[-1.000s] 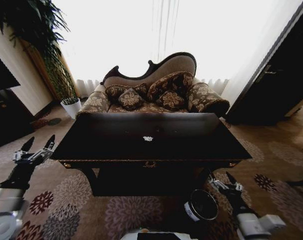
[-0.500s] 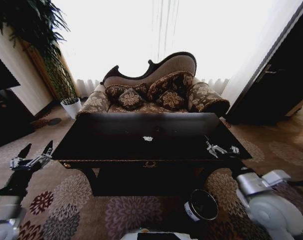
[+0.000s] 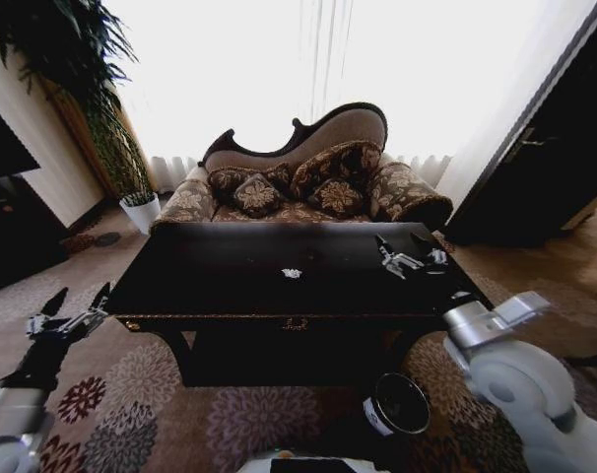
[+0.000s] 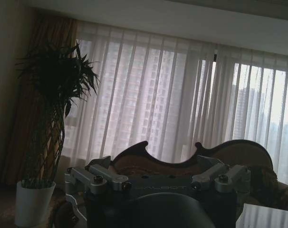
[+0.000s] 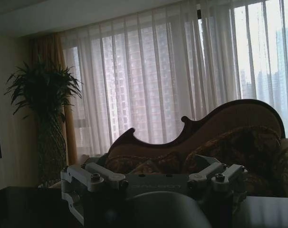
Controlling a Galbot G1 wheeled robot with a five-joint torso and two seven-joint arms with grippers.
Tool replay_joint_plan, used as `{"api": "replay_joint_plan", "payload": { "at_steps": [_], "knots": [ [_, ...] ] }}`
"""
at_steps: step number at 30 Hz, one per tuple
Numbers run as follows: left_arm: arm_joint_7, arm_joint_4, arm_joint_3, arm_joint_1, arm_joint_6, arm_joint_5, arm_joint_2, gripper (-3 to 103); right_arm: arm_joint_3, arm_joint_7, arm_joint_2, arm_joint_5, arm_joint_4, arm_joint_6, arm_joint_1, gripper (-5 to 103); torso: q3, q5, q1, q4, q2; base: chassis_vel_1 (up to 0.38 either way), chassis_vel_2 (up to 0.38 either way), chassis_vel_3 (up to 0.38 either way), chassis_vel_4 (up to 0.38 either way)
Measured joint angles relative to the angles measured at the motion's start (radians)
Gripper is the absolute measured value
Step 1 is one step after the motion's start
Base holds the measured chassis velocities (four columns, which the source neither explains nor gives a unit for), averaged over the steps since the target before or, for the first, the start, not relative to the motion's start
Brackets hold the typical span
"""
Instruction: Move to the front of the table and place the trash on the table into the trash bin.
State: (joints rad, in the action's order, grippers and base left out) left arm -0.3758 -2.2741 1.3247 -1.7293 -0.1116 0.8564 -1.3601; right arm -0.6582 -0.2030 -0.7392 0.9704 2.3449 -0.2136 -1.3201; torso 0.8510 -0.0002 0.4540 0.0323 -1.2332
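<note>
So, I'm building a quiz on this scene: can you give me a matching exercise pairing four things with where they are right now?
Things:
1. right gripper
2. left gripper
3. trash bin
4. white paper wad

Places:
a. on the carpet below the table's front right corner
b. lying mid-table
c. open, above the tabletop's right part
d. open, beside the table's left end, over the carpet

Pairs: 1-c, 2-d, 3-a, 4-b

Right arm raised and stretched forward over the table's right half, right gripper held above the top, fingers spread apart, nothing between them. Left arm raised at the table's left front corner, left gripper pointing forward, fingers splayed, empty.
</note>
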Motion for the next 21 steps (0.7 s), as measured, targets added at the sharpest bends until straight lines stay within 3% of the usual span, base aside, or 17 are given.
{"api": "replay_joint_plan", "payload": {
  "at_steps": [1, 6, 13, 16, 18, 20, 21],
  "knots": [
    [0.0, -0.003, -0.006, -0.003, 0.0, -0.011, -0.006, 100, 0.045, -0.012, 0.063, 0.009, -0.045, 0.0, 0.058, 100, 0.0, 0.0002, 0.0, -0.0002, 0.0, 0.0, 0.0, 0.0, 0.0],
    [0.0, -0.005, -0.029, -0.001, 0.0, -0.039, -0.012, 100, 0.148, -0.051, 0.162, 0.052, -0.115, -0.021, 0.19, 100, 0.0, 0.0, 0.0, 0.0, 0.0, 0.0, 0.0, 0.0, 0.0],
    [0.0, -0.007, -0.037, 0.0, 0.0, -0.05, -0.014, 100, 0.278, -0.069, 0.235, 0.115, -0.169, -0.052, 0.314, 100, 0.0, 0.0, 0.0, 0.0003, 0.0, 0.0, 0.0, 0.0, 0.0],
    [0.0, -0.007, -0.034, -0.004, 0.0, -0.053, -0.018, 100, 0.424, -0.092, 0.276, 0.21, -0.186, -0.068, 0.429, 100, 0.0, 0.0001, 0.0, 0.0003, 0.0, 0.0, 0.0, 0.0, 0.0],
    [0.0, -0.01, -0.034, -0.006, 0.0, -0.056, -0.022, 100, 0.561, -0.093, 0.285, 0.23, -0.211, -0.065, 0.554, 100, 0.0, -0.0001, 0.0, 0.0005, 0.0, 0.0, 0.0, 0.0, 0.0],
    [-0.001, -0.012, -0.034, -0.007, 0.0, -0.056, -0.024, 100, 0.606, -0.094, 0.284, 0.234, -0.22, -0.061, 0.596, 100, 0.0, -0.0003, 0.0, 0.0002, 0.0, 0.0, 0.0, 0.0, 0.0],
    [-0.001, -0.016, -0.035, -0.008, 0.0, -0.059, -0.027, 100, 0.703, -0.098, 0.275, 0.24, -0.242, -0.049, 0.686, 100, 0.0, -0.0002, 0.0, 0.0001, 0.0, 0.0, 0.0, 0.0, 0.0]
  ]
}}
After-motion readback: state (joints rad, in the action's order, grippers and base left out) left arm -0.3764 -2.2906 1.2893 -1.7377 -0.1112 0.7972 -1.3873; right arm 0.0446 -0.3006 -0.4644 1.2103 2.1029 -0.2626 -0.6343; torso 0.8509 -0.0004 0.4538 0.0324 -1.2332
